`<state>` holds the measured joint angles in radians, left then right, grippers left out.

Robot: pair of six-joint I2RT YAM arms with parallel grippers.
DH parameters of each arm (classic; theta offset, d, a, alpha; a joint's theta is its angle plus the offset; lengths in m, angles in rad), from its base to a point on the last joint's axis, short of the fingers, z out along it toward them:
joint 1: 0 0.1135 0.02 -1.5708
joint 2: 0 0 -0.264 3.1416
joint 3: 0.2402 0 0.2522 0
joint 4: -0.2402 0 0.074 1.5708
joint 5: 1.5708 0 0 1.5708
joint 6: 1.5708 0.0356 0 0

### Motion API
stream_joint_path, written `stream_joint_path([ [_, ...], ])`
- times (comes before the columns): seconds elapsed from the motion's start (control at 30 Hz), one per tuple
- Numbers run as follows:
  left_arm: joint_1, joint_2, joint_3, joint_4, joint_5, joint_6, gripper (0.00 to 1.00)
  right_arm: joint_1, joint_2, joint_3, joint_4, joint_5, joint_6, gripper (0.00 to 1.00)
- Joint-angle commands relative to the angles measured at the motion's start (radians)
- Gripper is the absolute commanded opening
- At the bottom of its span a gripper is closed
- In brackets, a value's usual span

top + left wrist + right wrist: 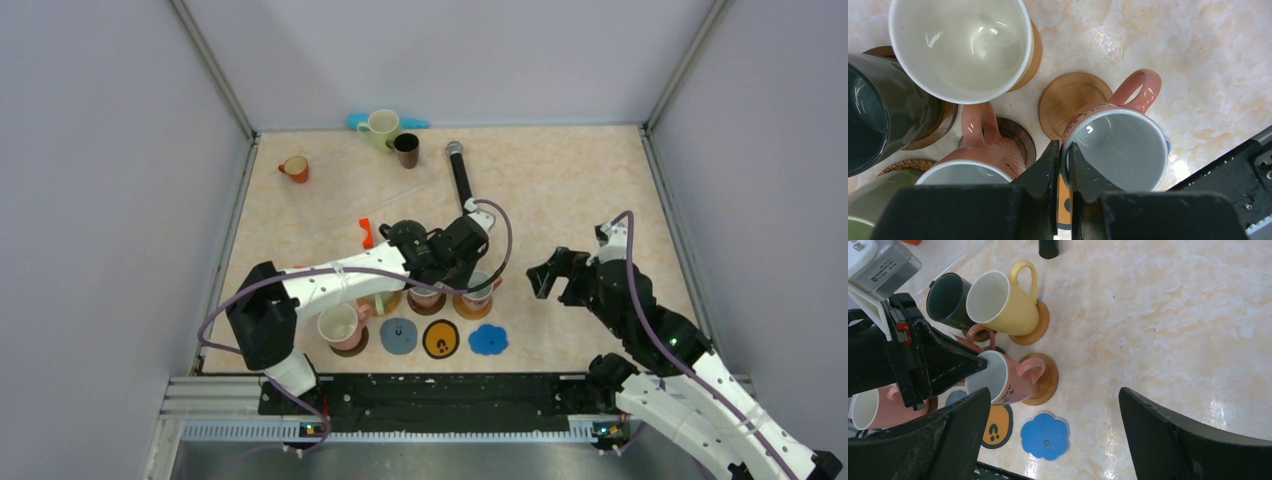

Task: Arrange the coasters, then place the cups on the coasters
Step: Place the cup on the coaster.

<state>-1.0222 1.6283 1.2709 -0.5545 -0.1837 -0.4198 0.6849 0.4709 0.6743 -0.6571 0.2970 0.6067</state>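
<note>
My left gripper (1063, 147) is shut on the rim of a pink cup (1115, 150), one finger inside and one outside. The cup hangs tilted over a round wooden coaster (1068, 100); whether its base touches I cannot tell. From the right wrist the same cup (1003, 377) and coaster (1045, 382) show beside a yellow cup (1005, 302) and a dark green cup (948, 300), each on a wooden coaster. My right gripper (555, 275) stands open to the right, holding nothing. Grey-blue (398, 335), black-and-yellow (440, 339) and blue scalloped (488, 339) coasters lie bare.
At the back stand a pale green cup (381, 127), a dark cup (407, 149) and an orange cup (295, 168). A black microphone (460, 170) lies behind the left wrist, with a small red-orange piece (367, 232) beside it. Another pink cup (340, 325) sits front left.
</note>
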Motion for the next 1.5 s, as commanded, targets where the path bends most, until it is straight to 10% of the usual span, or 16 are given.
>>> stream_joint_path([
  [0.0,-0.012,0.0,0.047,0.031,-0.026,0.001,0.0,-0.002,-0.015,-0.001,0.019,0.023,0.006,0.98],
  [1.47,-0.015,0.069,0.024,0.055,-0.078,-0.001,0.16,-0.001,-0.011,0.002,0.019,0.018,0.003,0.98],
])
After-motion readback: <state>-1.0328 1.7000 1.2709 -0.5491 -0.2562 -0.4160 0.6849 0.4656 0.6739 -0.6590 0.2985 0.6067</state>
